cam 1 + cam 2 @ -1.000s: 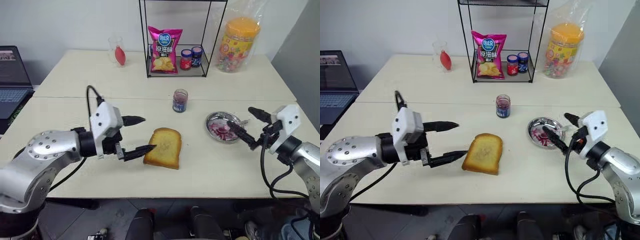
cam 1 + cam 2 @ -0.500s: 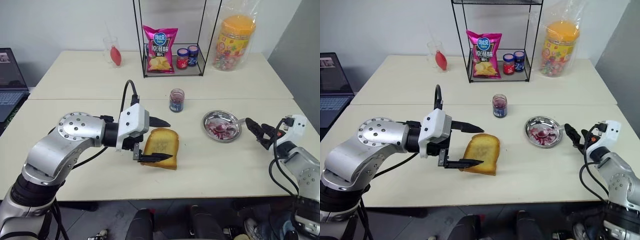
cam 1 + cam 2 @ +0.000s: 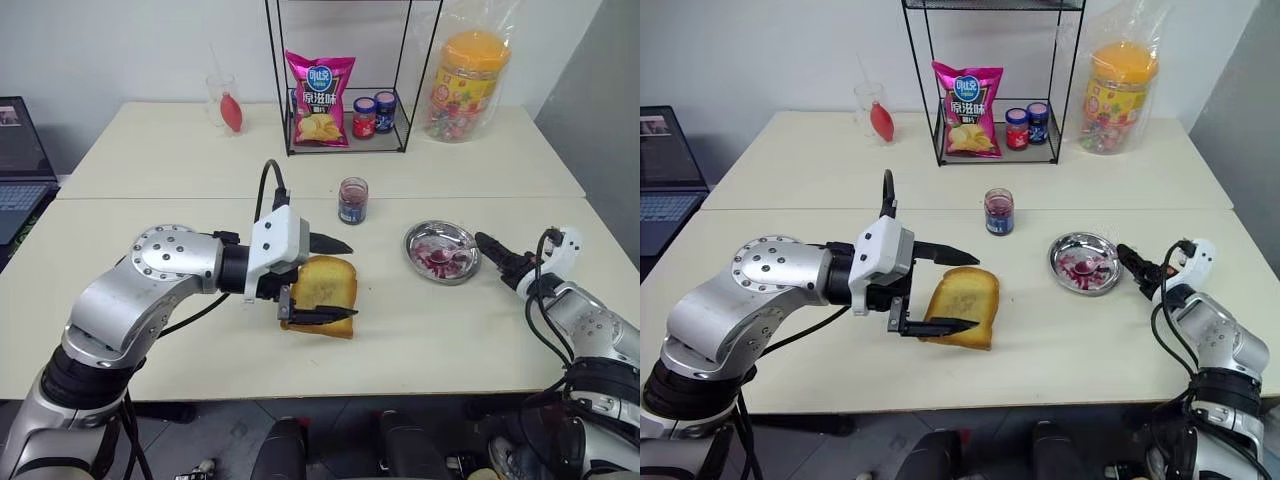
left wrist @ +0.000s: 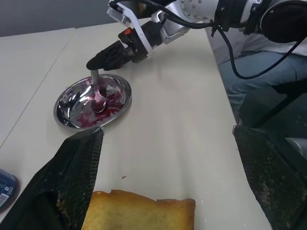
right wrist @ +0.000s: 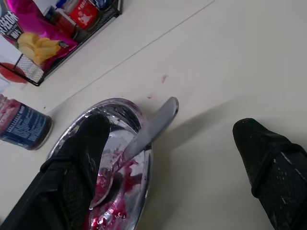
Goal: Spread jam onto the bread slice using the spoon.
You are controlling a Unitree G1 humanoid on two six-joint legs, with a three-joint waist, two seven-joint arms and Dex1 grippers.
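Take the slim, slippery silver metal spoon (image 5: 144, 139) by its handle overhanging the steel dish (image 5: 144, 172); your right claw (image 5: 168, 158) is spread, empty.

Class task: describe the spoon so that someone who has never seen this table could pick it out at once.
Start at the table and find the round metal dish on its right side. The spoon rests there, bowl in red jam, handle over the rim. It is the only slim silver utensil.

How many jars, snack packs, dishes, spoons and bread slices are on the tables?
Jars: 5, red jar, blue jar, jar behind the chips bag, open jam jar, big sweets jar
Snack packs: 1, chips bag
Dishes: 1, metal dish
Spoons: 1, spoon
Bread slices: 1, bread slice
Total: 9
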